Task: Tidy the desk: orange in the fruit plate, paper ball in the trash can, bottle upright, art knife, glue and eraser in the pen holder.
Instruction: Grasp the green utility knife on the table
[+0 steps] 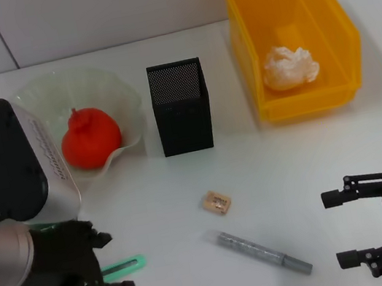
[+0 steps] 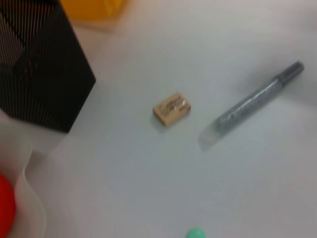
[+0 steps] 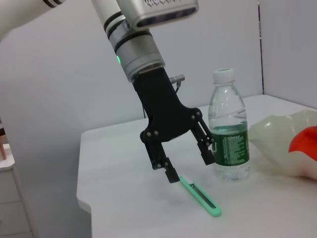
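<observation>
Art knife (image 3: 199, 195): green, flat on the near-left table, between the left gripper's (image 3: 187, 164) spread, empty fingers.
Bottle (image 3: 228, 126): upright, dark green label, writing unreadable.
Eraser (image 1: 215, 202): centre, near the grey glue stick (image 1: 263, 252).
Orange (image 1: 90, 137): in the fruit plate (image 1: 108, 83).
Paper ball (image 1: 289, 66): in the trash can (image 1: 246, 29).
Right gripper (image 1: 349, 227): near right, wide, empty.

White desk (image 1: 152, 216) against a pale wall (image 1: 94, 12).

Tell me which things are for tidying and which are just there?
For tidying: orange in the fruit plate; paper ball in the trash can; bottle standing up; pen holder; eraser; grey glue pen; green art knife, with the open left claw over it.

Just there: the white desk; the open right claw, waiting.
</observation>
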Available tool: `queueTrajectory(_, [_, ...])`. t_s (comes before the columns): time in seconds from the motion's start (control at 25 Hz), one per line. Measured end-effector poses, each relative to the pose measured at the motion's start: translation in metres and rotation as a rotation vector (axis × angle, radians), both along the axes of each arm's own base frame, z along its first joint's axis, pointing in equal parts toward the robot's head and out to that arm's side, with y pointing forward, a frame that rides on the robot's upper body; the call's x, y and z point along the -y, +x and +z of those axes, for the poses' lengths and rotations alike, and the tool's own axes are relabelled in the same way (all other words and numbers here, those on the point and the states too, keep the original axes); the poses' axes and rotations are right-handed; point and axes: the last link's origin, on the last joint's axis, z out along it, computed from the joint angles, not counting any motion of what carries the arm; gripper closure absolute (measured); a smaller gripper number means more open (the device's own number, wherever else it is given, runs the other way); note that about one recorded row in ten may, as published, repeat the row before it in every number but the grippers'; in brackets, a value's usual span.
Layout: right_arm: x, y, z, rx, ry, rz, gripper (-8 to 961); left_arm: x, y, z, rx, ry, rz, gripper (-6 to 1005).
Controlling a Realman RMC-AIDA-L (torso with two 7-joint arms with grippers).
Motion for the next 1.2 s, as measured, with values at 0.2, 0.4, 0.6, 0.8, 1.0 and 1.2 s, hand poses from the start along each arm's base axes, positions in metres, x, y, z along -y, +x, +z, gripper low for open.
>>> queueTrajectory(0.2, [0.001, 0.001, 0.000, -0.001, -0.001, -0.005, 119, 0.002, -0.006, 0.001, -0.049, -0.006, 0.040, 256])
queueTrajectory(0.4, [0.002, 0.001, -0.001, -0.002, 0.000, -0.004, 119, 0.001, -0.011, 0.003, -0.110, 0.008, 0.067, 256])
queueTrajectory(0.6, [0.002, 0.002, -0.003, -0.004, 0.000, -0.010, 119, -0.003, -0.018, 0.004, -0.168, 0.025, 0.089, 257])
queueTrajectory(0.8, [0.000, 0.003, -0.005, 0.003, -0.001, -0.016, 120, -0.008, -0.010, -0.005, -0.178, -0.003, 0.057, 257])
queueTrajectory(1.0, [0.002, 0.003, -0.008, 0.005, -0.012, -0.016, 120, -0.021, 0.003, -0.017, -0.198, -0.025, 0.034, 258])
queueTrajectory(1.2, [0.004, 0.004, -0.009, 0.001, -0.017, -0.020, 120, -0.030, 0.013, -0.026, -0.225, -0.053, 0.011, 258])
